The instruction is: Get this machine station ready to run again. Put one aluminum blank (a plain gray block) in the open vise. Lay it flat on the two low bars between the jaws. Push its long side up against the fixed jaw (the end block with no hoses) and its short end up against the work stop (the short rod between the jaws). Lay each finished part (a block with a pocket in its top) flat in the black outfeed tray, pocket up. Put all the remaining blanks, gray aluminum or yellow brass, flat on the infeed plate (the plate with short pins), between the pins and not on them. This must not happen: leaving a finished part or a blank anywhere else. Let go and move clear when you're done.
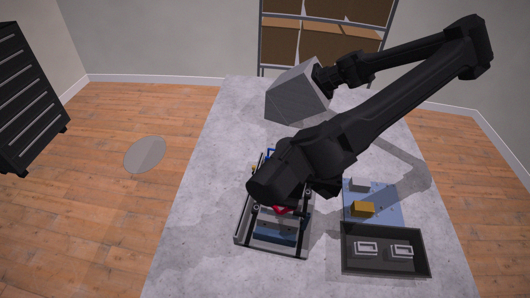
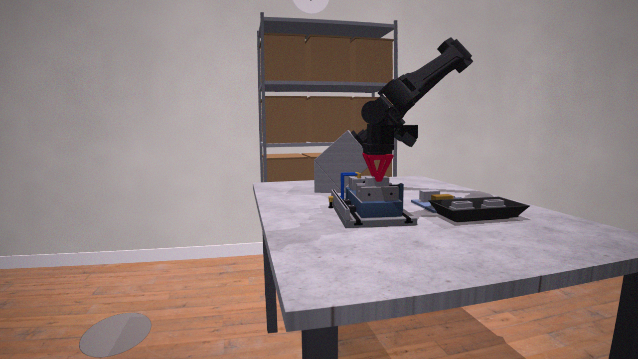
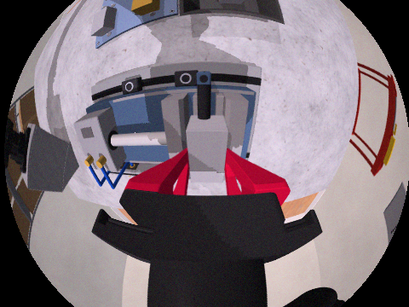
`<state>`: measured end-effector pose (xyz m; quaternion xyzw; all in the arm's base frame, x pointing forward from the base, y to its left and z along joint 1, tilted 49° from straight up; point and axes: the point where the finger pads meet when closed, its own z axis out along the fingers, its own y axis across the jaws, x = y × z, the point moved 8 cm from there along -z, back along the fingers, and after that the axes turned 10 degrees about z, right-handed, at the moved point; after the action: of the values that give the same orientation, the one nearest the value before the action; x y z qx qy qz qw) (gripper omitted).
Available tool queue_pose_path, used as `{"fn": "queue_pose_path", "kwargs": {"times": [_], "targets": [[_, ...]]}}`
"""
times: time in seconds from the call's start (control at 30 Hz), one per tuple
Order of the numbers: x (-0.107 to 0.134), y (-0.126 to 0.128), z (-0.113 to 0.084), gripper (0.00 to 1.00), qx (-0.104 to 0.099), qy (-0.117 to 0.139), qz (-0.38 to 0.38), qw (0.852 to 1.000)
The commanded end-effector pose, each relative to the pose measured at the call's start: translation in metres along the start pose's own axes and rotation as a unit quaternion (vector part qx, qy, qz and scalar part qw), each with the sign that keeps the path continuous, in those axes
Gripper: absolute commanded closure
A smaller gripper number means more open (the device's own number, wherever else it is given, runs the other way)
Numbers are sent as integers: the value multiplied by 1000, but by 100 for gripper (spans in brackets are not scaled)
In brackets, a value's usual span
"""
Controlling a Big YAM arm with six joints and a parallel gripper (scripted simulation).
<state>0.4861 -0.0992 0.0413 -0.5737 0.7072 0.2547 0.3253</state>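
My gripper [image 2: 378, 178] [image 3: 207, 153] is shut on a plain gray blank [image 3: 207, 142] [image 2: 369, 181] at the vise. The blank's top stands above the fixed jaw [image 2: 379, 193] [image 3: 237, 124]; its underside and the low bars are hidden. The work stop [image 3: 204, 102] meets the blank's far end in the wrist view; whether they touch is unclear. Another gray blank [image 1: 360, 184] [image 3: 103, 21] and a brass blank [image 1: 362, 208] [image 3: 146, 6] lie on the infeed plate [image 1: 392, 219]. Two finished parts [image 1: 366, 248] [image 1: 402, 251] lie pocket up in the black tray [image 1: 422, 255] [image 2: 463, 216].
The hosed end block [image 3: 94, 132] and its blue hoses [image 3: 102, 181] stand at the vise's far end from the fixed jaw. A large gray angular box [image 1: 296, 92] stands on the table behind the vise. The tray adjoins the infeed plate's near side.
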Motion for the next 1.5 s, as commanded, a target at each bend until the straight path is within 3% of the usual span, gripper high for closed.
{"fn": "queue_pose_path", "kwargs": {"times": [0.0,0.7,1.47], "targets": [[-10,-13,-10,100,13,1,-18,1000],[-8,-7,4,100,4,0,-11,1000],[-7,-6,5,100,3,0,-11,1000]]}}
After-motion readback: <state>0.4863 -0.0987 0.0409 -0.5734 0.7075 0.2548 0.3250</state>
